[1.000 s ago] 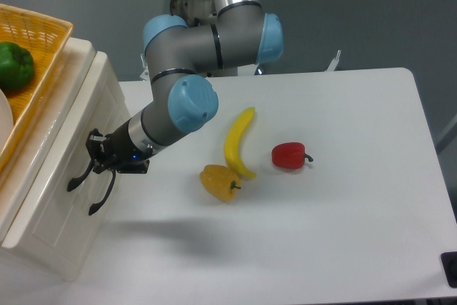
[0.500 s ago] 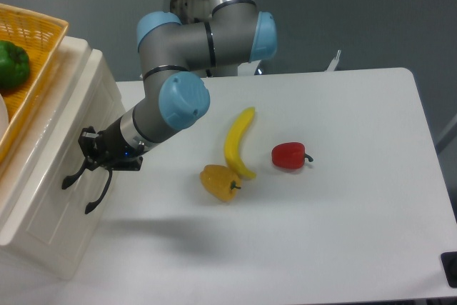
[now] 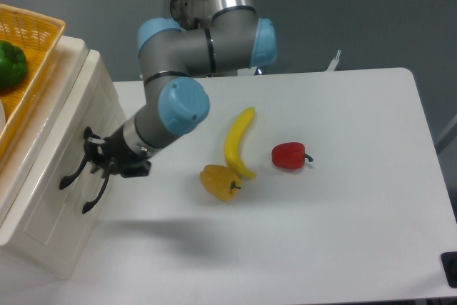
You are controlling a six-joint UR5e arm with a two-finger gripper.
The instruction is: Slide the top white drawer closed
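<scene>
So the whole setup sits on a white table (image 3: 357, 198) with rounded corners. Roughly mid-table there's a yellow banana (image 3: 238, 143) lying lengthwise, with a yellow bell pepper (image 3: 220, 182) right at its near end, touching or almost. A red bell pepper (image 3: 289, 155) sits just to the right, apart from both. The cream-white drawer unit (image 3: 61, 176) stands on the left edge.
</scene>
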